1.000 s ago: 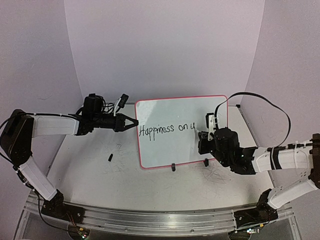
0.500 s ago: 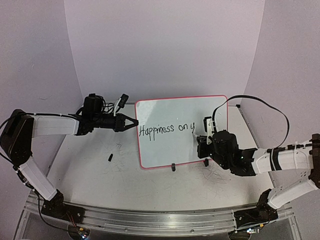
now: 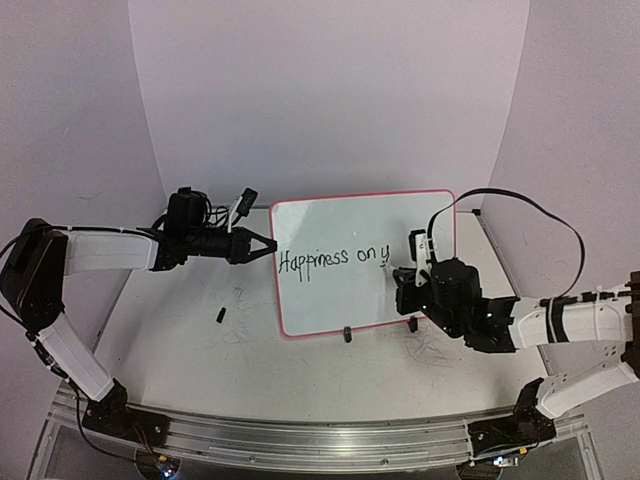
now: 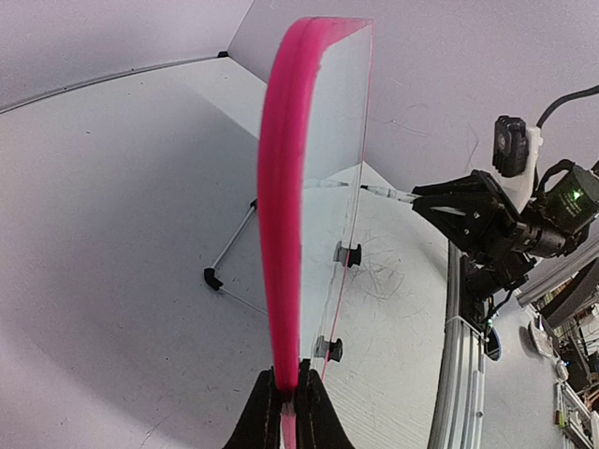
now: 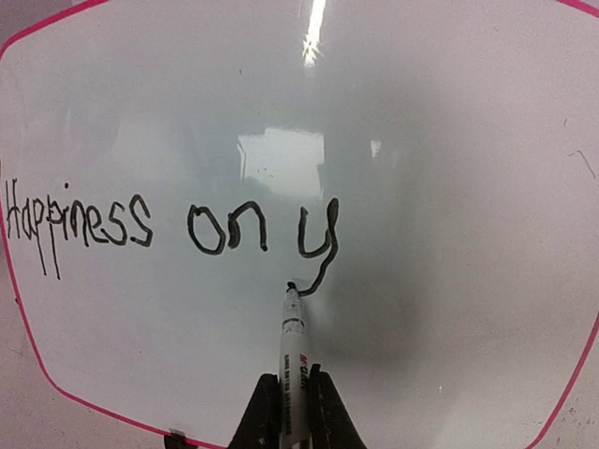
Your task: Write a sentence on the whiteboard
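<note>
The right claw (image 5: pixel 292 398), grasping the marker (image 5: pixel 294 332), should lift cleanly off the y ending the sentence (image 5: pixel 192 232) at lower centre, then write rightward and level, with the left claw (image 4: pixel 285 402) clenched on the whiteboard (image 4: pixel 281 187) rim.

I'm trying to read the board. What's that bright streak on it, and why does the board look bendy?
Right wrist view: a bright reflection streaks the top of the whiteboard, with a softer patch above the sentence, which reads clearly; the wide lens bows its edges. Left wrist view: the board is edge-on, its pink rim curved.
</note>
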